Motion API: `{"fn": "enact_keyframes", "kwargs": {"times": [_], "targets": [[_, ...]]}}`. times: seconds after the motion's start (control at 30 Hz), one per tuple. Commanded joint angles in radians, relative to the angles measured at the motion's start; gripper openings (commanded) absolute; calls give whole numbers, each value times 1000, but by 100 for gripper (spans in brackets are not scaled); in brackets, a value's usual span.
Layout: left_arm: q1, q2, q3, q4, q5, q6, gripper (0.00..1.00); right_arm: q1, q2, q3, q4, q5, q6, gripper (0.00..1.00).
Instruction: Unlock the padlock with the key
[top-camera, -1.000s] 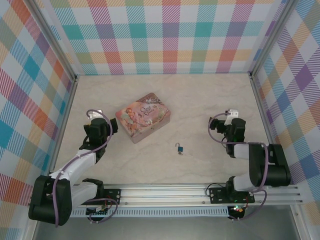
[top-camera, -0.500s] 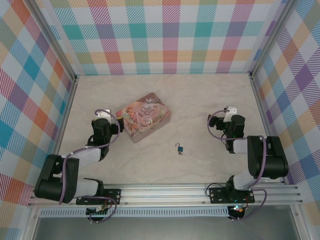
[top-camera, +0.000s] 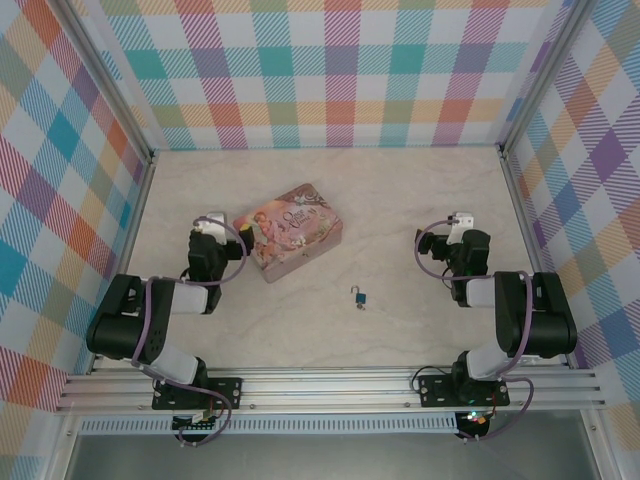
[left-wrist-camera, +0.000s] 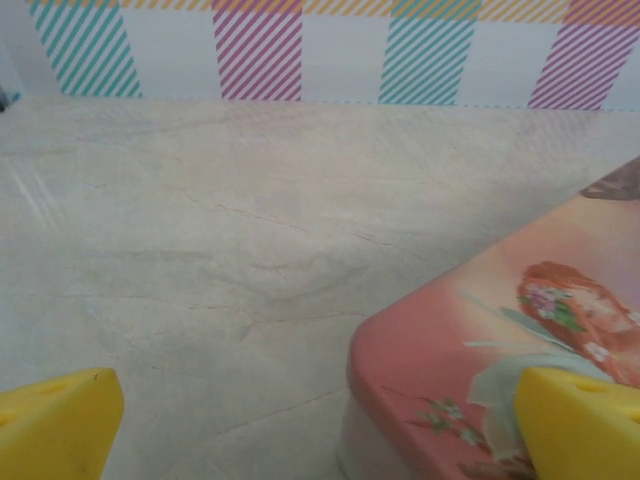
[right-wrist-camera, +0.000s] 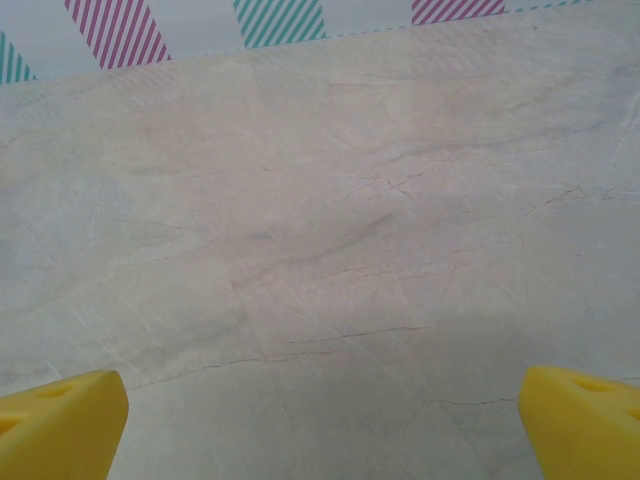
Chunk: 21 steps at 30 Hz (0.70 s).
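Here's the padlock (top-camera: 360, 297), blue body and thin shackle, lying alone on the pale marbled table (top-camera: 400, 200), roughly midway between the two arms and nearer the front rail (top-camera: 330, 382) than the back wall; nothing touches it, and open table lies all round it.

Up and to its left sits the pink illustrated tin (top-camera: 287, 232), turned at an angle; there is lettering on the lid, but from above it is too small to read. From the left wrist, the tin's rounded corner (left-wrist-camera: 480, 380) comes in from the right, showing a red-haired figure with flowers in her hair and no legible writing.

The left gripper (top-camera: 213, 230) sits just beside the tin's left end; in its own camera the left gripper (left-wrist-camera: 320, 425) is spread wide, yellow fingertips (left-wrist-camera: 55, 425) at the two bottom corners, the right-hand one overlapping the tin's lid in the picture, though whether it touches I cannot tell.

Over on the other side the right gripper (top-camera: 455, 226) is well apart from the padlock, off to the right; the wrist view has it (right-wrist-camera: 320, 420) spread wide too, yellow fingertips (right-wrist-camera: 60, 420) far apart, bare veined table between them; striped checked wall panels (top-camera: 330, 70) ring the table.
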Motion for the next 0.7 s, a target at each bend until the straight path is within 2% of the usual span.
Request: {"fn": "enact_keyframes", "kwargs": {"times": [0.0, 0.4, 0.53, 0.67], "targets": [[49, 22, 21, -128, 42, -19, 100, -3, -2, 12, 11, -17, -19, 100], [49, 22, 20, -127, 41, -16, 100, 0, -2, 17, 1, -18, -26, 100], [49, 23, 21, -127, 40, -16, 100, 29, 1, 29, -17, 34, -46, 100], [49, 23, 20, -127, 40, -17, 100, 29, 1, 28, -17, 31, -46, 100]]}}
